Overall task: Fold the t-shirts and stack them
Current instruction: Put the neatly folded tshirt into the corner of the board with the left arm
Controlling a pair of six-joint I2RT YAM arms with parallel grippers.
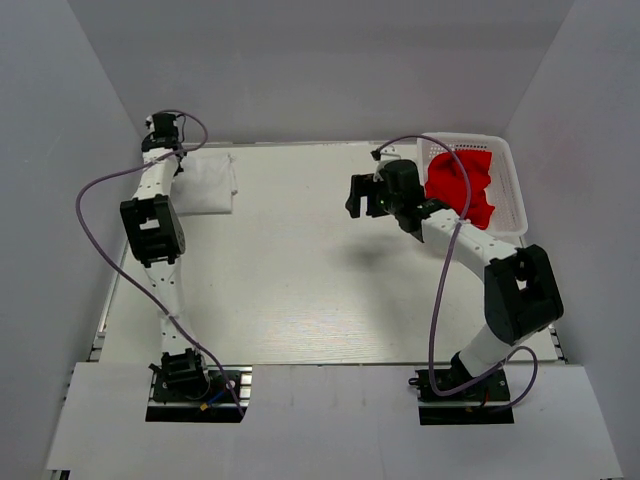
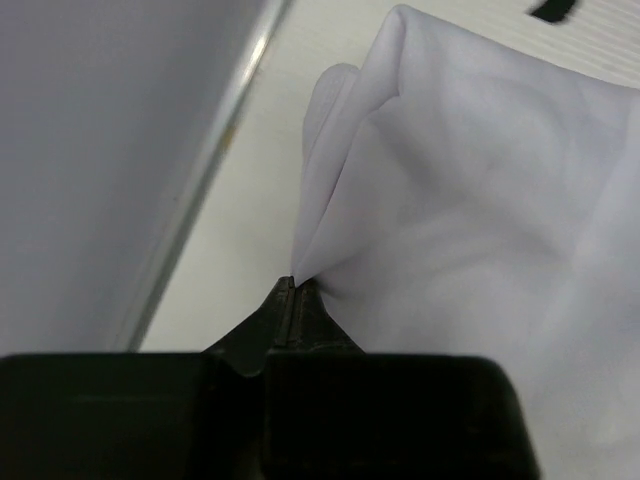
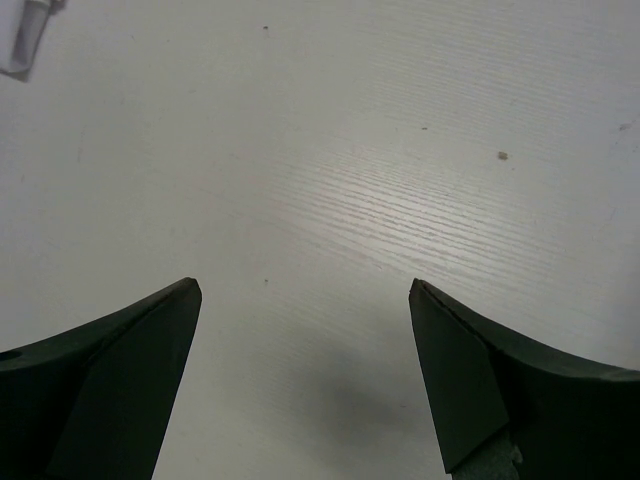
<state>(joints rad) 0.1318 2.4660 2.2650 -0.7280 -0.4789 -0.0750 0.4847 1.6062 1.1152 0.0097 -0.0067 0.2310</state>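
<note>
The white t-shirt (image 1: 208,182) lies folded at the table's far left corner. My left gripper (image 1: 166,140) is at its far left edge, and the left wrist view shows the gripper (image 2: 292,282) shut on a pinched fold of the white t-shirt (image 2: 480,200). The red t-shirt (image 1: 462,186) lies crumpled in the white lattice basket (image 1: 515,190) at the far right. My right gripper (image 1: 360,195) hovers open and empty over bare table left of the basket; in the right wrist view the gripper (image 3: 305,290) has only tabletop between its fingers.
Grey walls enclose the table on the left, back and right. A metal strip (image 2: 200,190) runs along the table's left edge beside the white shirt. A purple cable loops along each arm.
</note>
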